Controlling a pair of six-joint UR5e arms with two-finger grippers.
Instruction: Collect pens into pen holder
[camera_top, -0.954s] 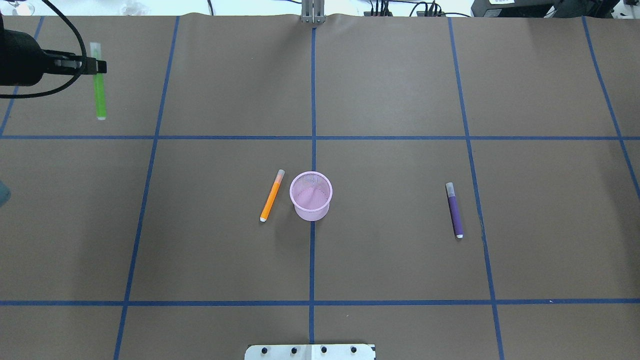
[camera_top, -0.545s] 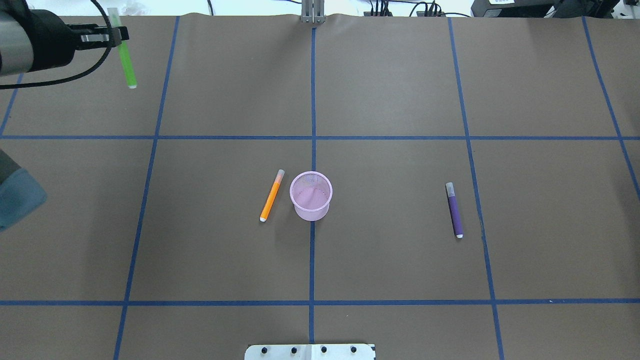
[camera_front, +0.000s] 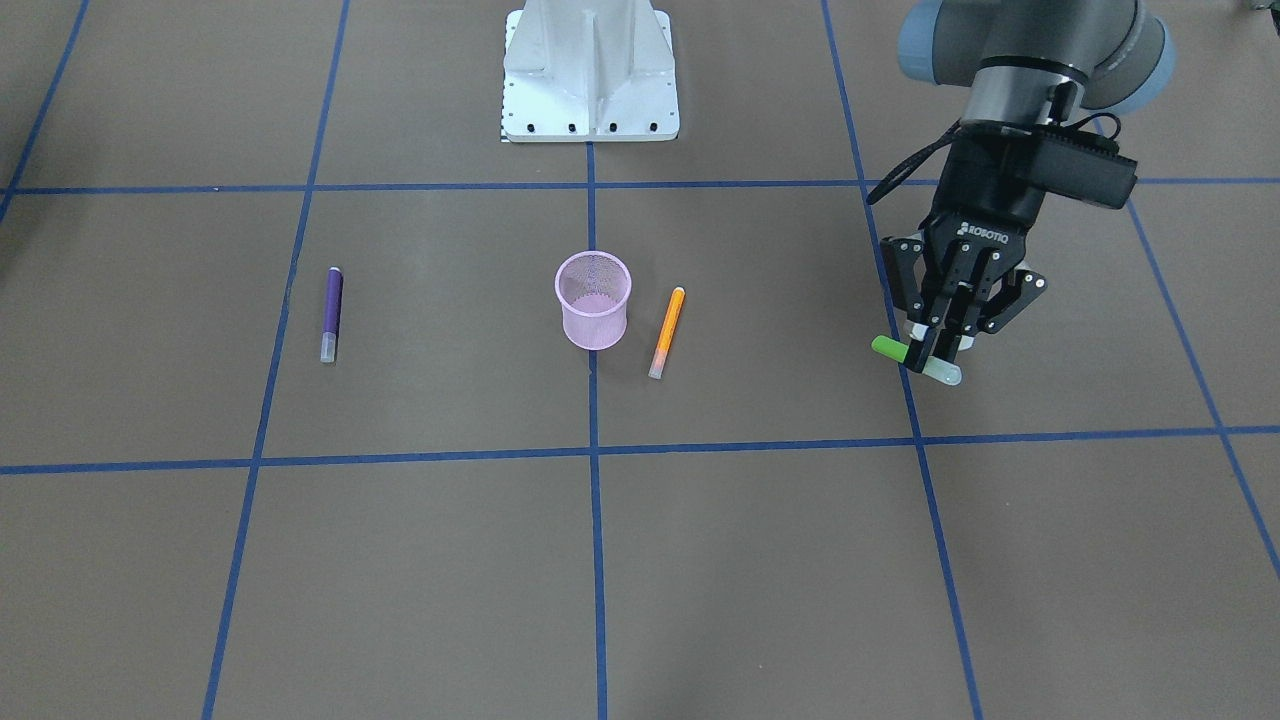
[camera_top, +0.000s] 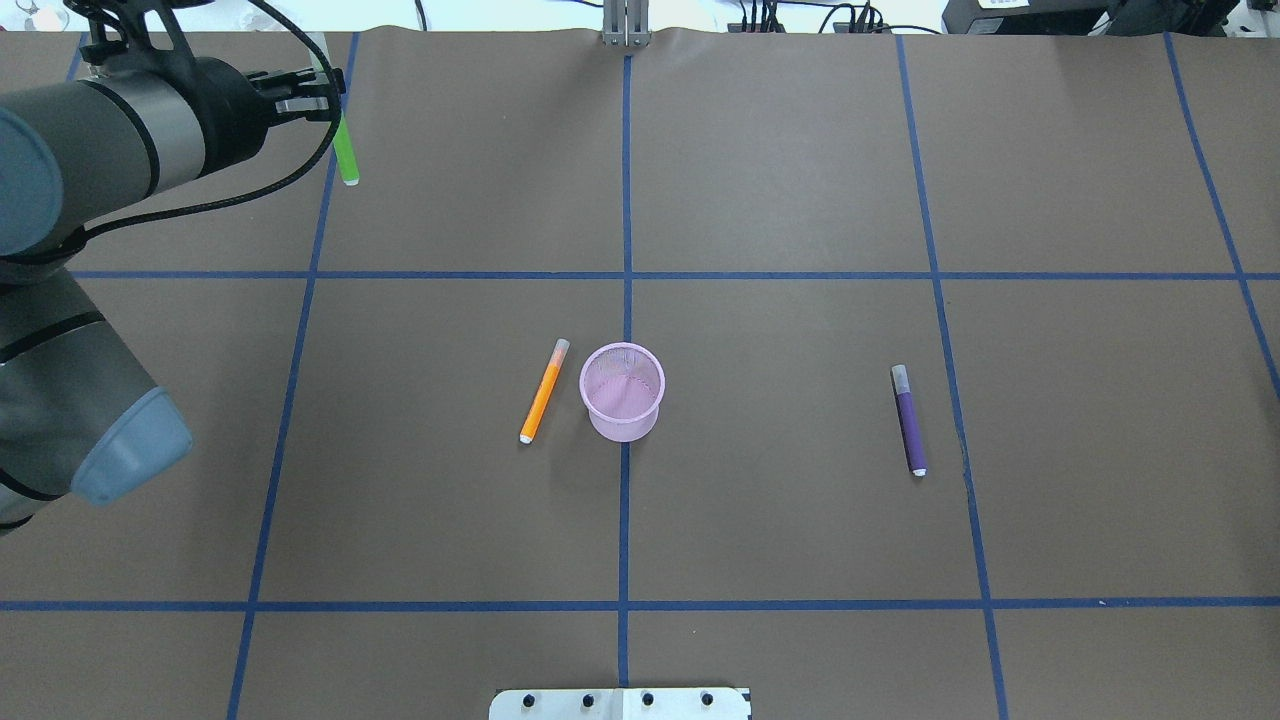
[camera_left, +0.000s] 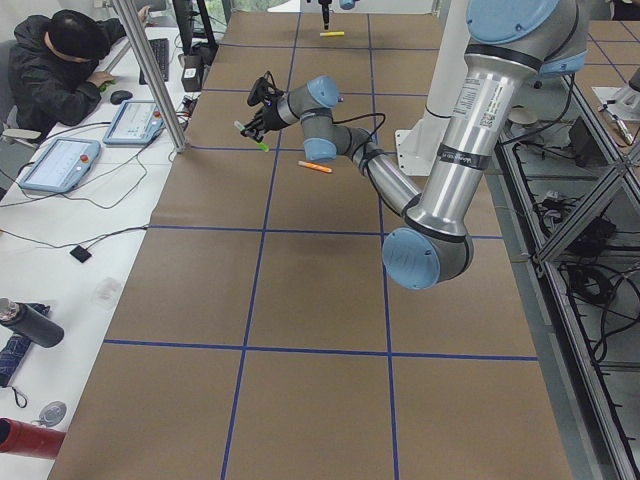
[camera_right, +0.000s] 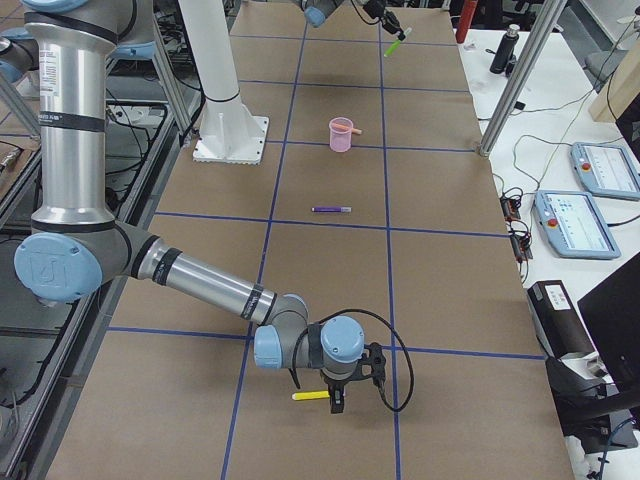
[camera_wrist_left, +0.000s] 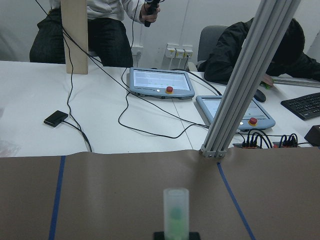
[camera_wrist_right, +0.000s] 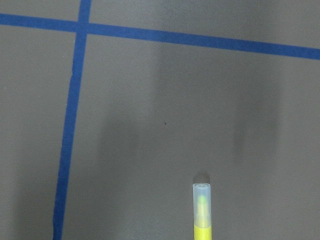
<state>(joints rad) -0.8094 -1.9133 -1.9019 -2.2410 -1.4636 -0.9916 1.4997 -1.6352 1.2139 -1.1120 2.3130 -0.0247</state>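
The left gripper (camera_front: 930, 355) is pinching the green pen (camera_front: 885, 347) crosswise above the worktop (camera_front: 760, 560), the pen's whitish cap poking out on one side, well apart from the pink mesh pen holder (camera_front: 593, 318). The orange pen (camera_front: 667, 330) is lying just beside the holder, with the purple pen (camera_front: 332, 312) farther off on its other side. The right gripper (camera_right: 336, 398) is sitting at the yellow pen (camera_right: 308, 396) at the worktop's far end (it is spread open).

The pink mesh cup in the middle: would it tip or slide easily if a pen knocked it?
Probably light: the pen holder is see-through wire mesh and looks empty. It narrows toward its base and seems unfastened on the table cover, so a sideways knock could slide or tip it.
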